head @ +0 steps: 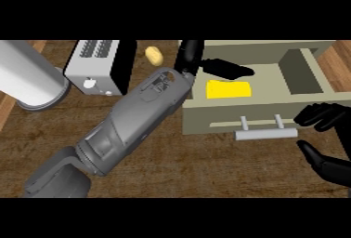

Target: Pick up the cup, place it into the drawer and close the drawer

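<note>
Wood counter (205,158), left hand (223,69) open over cup (227,89) in drawer (226,118)

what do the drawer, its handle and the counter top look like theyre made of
Drawer: flat matte beige, with no grain, so painted board or plastic, hard to tell which. Handle: pale grey bar on two posts, likely brushed metal. Counter top: brown with streaky grain, so it looks like wood or a wood-look surface.

You have one drawer (205,116), one yellow cup (228,89) in it, one toaster (96,65), one white cylinder (31,74), one potato (154,56), and two hands: left (223,67), right (328,139)
</note>
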### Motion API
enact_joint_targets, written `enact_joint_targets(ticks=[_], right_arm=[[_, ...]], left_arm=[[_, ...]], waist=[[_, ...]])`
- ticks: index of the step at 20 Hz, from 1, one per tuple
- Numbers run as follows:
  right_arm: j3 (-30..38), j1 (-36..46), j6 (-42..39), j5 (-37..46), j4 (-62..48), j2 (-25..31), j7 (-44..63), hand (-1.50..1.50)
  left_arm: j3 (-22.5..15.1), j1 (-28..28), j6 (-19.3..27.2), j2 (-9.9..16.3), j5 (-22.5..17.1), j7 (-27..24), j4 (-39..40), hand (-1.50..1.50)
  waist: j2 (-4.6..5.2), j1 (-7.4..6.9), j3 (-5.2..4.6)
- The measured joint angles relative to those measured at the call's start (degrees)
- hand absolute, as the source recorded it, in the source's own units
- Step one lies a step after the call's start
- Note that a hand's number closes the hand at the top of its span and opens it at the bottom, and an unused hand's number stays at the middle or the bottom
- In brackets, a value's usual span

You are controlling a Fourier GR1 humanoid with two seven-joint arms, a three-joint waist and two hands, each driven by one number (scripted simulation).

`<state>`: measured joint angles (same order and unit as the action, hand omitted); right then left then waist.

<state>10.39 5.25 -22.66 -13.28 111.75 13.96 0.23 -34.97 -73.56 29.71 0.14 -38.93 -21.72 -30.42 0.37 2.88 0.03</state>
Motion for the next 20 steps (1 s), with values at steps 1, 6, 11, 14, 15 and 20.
enact_joint_targets(ticks=[1,6,11,14,15,20], right_arm=[[-0.34,-0.28,-0.65,1.28,0.27,0.69,-0.47,1.5],[-2.68,-2.85,-2.43,6.86,3.0,2.77,0.05,1.5],[-4.61,-3.35,-1.25,14.36,4.4,3.58,1.08,1.5],[-5.9,-4.08,0.2,19.06,3.77,3.16,0.83,1.5],[-6.45,-3.72,0.69,20.8,2.63,3.01,0.12,1.5],[-10.49,-1.36,4.34,29.74,-1.2,1.54,-0.82,1.5]], left_arm=[[0.54,-0.18,-0.36,0.05,0.03,-0.11,0.05,-1.5],[3.5,0.78,-0.87,2.1,-0.31,1.5,-3.21,-1.5],[5.27,4.19,-1.2,6.44,-0.07,4.2,-9.34,-1.5],[5.71,7.99,-1.76,10.21,0.12,6.2,-15.18,-1.5],[6.26,8.94,-2.1,11.4,0.21,6.45,-16.42,-1.5],[7.85,16.23,-3.24,16.93,0.18,8.5,-25.71,-1.5]], waist=[[-0.06,-0.41,-0.01],[-0.42,-2.06,-0.03],[-0.64,-3.19,-0.04],[-0.79,-3.84,-0.05],[-0.73,-3.87,-0.04],[-0.7,-4.42,-0.04]])
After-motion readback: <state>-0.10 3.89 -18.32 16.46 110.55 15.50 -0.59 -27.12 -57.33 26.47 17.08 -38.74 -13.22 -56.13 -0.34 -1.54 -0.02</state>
